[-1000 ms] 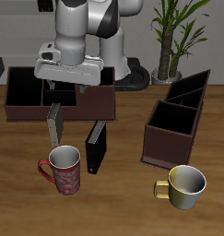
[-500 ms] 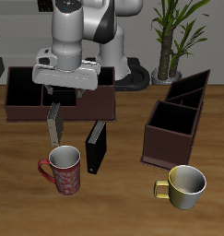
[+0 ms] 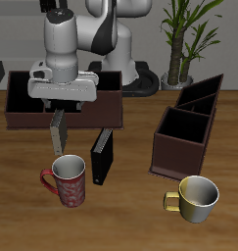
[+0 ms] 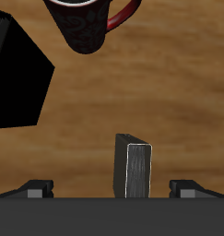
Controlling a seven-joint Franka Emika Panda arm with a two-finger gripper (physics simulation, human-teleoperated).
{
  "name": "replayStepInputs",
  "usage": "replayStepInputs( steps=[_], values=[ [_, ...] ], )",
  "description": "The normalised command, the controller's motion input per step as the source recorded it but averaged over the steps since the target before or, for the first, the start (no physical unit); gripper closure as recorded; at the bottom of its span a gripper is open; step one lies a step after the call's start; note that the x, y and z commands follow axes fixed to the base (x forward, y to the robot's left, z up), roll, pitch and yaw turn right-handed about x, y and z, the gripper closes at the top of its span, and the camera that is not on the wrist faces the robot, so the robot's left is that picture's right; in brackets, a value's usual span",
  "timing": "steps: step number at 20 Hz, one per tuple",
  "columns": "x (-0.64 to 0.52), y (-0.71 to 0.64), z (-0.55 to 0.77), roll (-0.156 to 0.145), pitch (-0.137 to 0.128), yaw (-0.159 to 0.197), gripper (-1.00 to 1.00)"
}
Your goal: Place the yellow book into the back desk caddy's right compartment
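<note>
1. The gripper is hanging directly above the yellow book, in front of the back desk caddy.
2. In the wrist view the two fingertips are showing wide apart, one on either side of the yellow book. The jaws are standing fully spread and are gripping nothing; the book is sitting below them without touching either finger.
3. The yellow book is standing upright on the table, its narrow edge facing upward, just in front of the back desk caddy's front wall and apart from it.
4. The back desk caddy is lying along the rear of the table, dark brown outside and black inside. The arm and gripper body are covering its middle, so the right compartment cannot be picked out with certainty in the exterior view.
5. A red patterned mug is standing nearer the table's front edge, just in front of the yellow book; its rim and handle are also appearing in the wrist view.
6. A black book is standing upright beside the mug, near the yellow book but not touching it.
7. A taller brown caddy with slanted dividers is sitting well apart across the table.
8. A pale yellow mug is standing in front of that taller caddy, near the front edge.
9. A potted plant is standing behind the table.
</note>
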Motion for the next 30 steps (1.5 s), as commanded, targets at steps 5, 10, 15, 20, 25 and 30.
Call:
replayStepInputs(
  steps=[5,10,15,20,25,30],
  values=[
    [0.05,-0.18,-0.09,-0.01,-0.006,-0.009,-1.0],
    [0.04,-0.06,-0.14,-0.001,0.009,-0.005,-1.0],
    [-0.05,-0.02,-0.21,-0.006,0.002,-0.013,-1.0],
    [-0.08,-0.05,-0.26,-0.009,0.009,-0.003,-1.0],
    [-0.1,-0.08,-0.24,-0.018,0.019,0.001,-1.0],
    [-0.08,-0.18,-0.17,-0.022,0.022,-0.008,-1.0]
  ],
)
